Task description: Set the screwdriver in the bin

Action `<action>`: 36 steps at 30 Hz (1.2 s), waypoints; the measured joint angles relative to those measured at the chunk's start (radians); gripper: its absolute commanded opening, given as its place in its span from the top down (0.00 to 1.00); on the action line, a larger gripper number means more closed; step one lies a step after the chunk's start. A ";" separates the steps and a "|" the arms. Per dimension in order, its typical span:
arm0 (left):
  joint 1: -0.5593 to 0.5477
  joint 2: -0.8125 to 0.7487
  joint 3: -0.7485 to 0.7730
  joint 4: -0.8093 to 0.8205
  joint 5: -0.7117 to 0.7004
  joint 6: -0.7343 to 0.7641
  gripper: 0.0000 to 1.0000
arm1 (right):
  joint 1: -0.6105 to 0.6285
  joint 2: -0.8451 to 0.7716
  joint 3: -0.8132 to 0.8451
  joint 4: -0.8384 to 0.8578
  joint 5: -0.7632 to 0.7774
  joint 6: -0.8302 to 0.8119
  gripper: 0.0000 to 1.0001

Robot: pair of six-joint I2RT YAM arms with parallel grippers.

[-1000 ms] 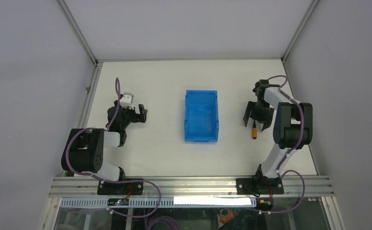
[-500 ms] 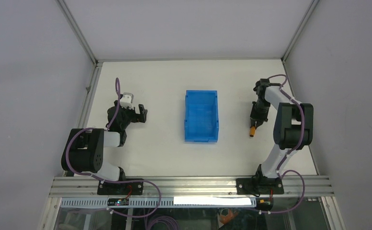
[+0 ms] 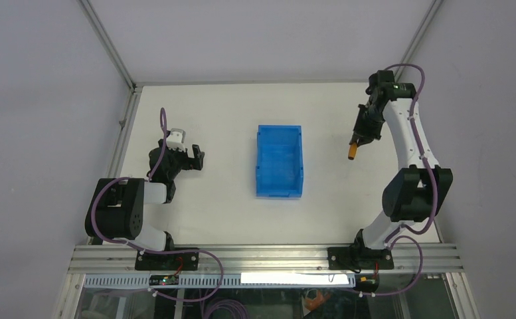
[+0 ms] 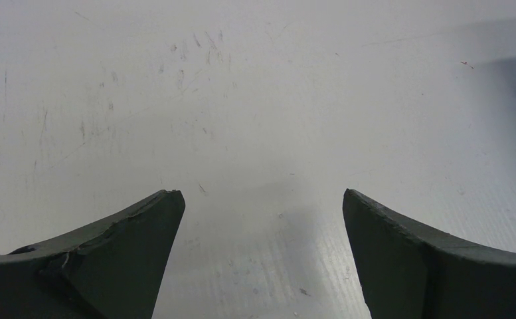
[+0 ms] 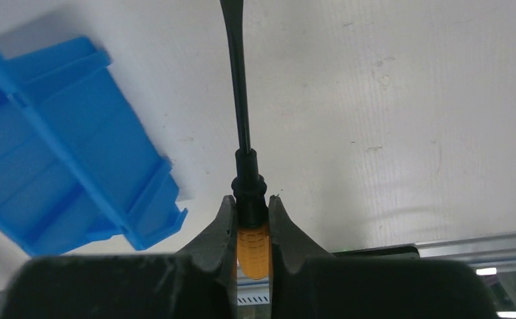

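Screwdriver (image 5: 245,159) pinched in right pincer (image 5: 250,203), bin (image 3: 261,159) well apart to its left.

The bin (image 3: 279,161) is showing a bright, even blue, ribs and walls all the same shade. The screwdriver (image 5: 247,186) is wearing a ridged orange handle below a black collar and a thin black shaft. The table (image 4: 255,100) is looking off-white, carrying faint grey scuffs and scratches. The right gripper (image 5: 250,203) and the left gripper (image 4: 261,199) are both showing matt charcoal fingers. The left arm (image 3: 119,212) and the right arm (image 3: 411,136) are mixing black joints with white links, with purple cables (image 3: 161,123) looping along them.
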 measured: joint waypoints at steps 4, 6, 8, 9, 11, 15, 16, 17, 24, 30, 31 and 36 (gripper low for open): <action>0.000 0.000 0.000 0.000 0.000 0.000 0.01 | 0.114 -0.036 0.043 -0.010 -0.020 0.049 1.00; 0.000 0.000 0.000 0.000 0.000 0.000 0.01 | 0.228 -0.042 0.058 0.005 -0.021 0.088 1.00; 0.000 0.000 0.000 0.000 0.000 0.000 0.01 | 0.335 -0.039 0.067 0.031 -0.019 0.120 1.00; 0.000 0.000 0.000 0.000 0.000 0.000 0.01 | 0.402 -0.036 0.069 0.051 -0.012 0.142 1.00; 0.000 0.000 0.000 0.000 0.000 0.000 0.01 | 0.499 -0.024 0.069 0.082 0.002 0.173 1.00; 0.000 0.000 0.000 0.000 0.000 0.000 0.01 | 0.605 0.023 0.059 0.154 0.031 0.221 1.00; 0.000 0.000 0.000 0.000 0.000 0.000 0.01 | 0.620 0.038 0.048 0.178 0.035 0.230 1.00; 0.000 0.000 0.000 0.000 0.000 0.000 0.01 | 0.638 0.058 0.028 0.210 0.040 0.243 1.00; 0.000 0.000 0.000 0.000 0.000 0.000 0.01 | 0.697 0.263 -0.054 0.322 0.047 0.286 1.00; 0.000 0.000 0.000 0.000 0.000 0.000 0.01 | 0.732 0.367 -0.099 0.359 0.102 0.321 0.97; 0.000 0.000 0.000 0.000 0.000 0.000 0.01 | 0.737 0.367 -0.107 0.365 0.114 0.328 0.91; 0.000 0.000 0.000 0.000 0.000 0.000 0.01 | 0.739 0.363 -0.135 0.404 0.142 0.364 0.62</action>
